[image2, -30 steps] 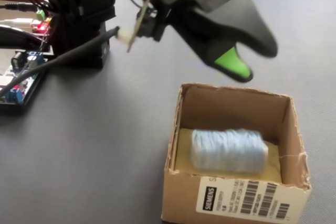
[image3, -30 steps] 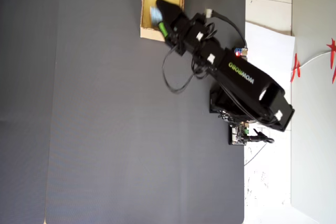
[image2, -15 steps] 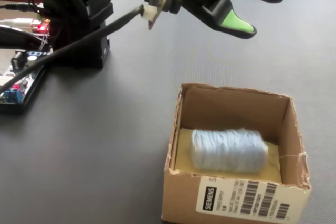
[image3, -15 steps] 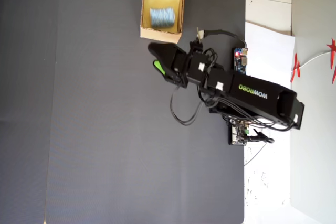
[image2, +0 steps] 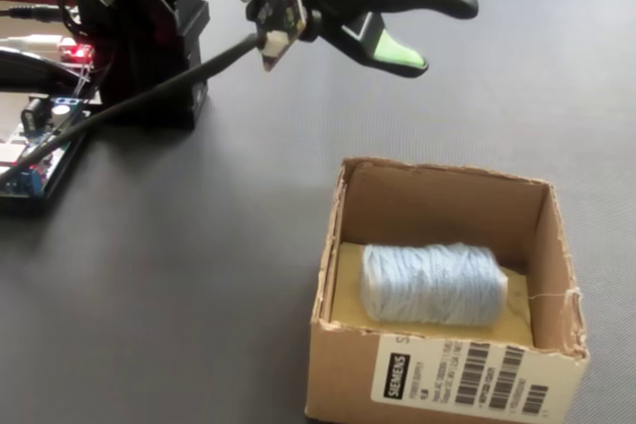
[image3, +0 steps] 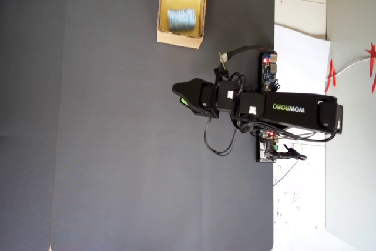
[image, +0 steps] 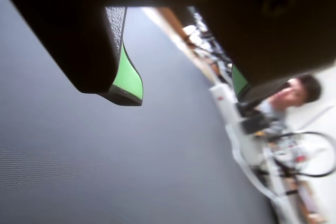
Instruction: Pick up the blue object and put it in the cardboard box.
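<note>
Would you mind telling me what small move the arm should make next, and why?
Probably just fold back toward its rest pose. The pale blue ribbed lump already lies inside the tan cardboard box, and the gripper, open and empty, is well clear of it above the dark mat.

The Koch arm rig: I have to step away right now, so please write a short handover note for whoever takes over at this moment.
Gripper: open and empty; the wrist view shows a clear gap between its green-padded jaws, with only the dark mat below.
Blue object: lying on its side inside the cardboard box, on the yellowish floor; the overhead view agrees.
Arm: raised above the dark mat, away from the box and near its base.
Done: pick-up and drop into the box.
Left: nothing of the task itself; at most let the arm settle at rest.
</note>
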Robot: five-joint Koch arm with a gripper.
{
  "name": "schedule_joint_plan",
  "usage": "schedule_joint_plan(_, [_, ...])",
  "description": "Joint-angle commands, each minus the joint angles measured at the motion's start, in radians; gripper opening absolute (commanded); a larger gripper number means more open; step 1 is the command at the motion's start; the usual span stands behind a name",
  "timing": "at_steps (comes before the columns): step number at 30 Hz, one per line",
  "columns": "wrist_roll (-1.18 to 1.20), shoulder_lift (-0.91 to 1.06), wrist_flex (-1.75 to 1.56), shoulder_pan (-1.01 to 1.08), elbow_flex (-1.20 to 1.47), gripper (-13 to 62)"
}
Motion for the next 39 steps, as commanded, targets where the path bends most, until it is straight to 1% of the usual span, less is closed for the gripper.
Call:
schedule_joint_plan(1, [0.015,0.091,-0.044,-0.02,0.0,34.1])
schedule_joint_plan(8, [0.015,0.092,-0.052,-0.044,0.135,34.1])
schedule_joint_plan(13, [0.023,0.092,-0.189,-0.043,0.276,34.1])
schedule_joint_plan(16, [0.023,0.092,-0.207,-0.043,0.322,34.1])
schedule_joint_plan(22, [0.048,0.092,-0.175,-0.038,0.336,34.1])
schedule_joint_plan(25, [0.049,0.092,-0.023,-0.038,0.336,34.1])
schedule_joint_plan(39, [0.044,0.091,0.002,-0.006,0.336,34.1])
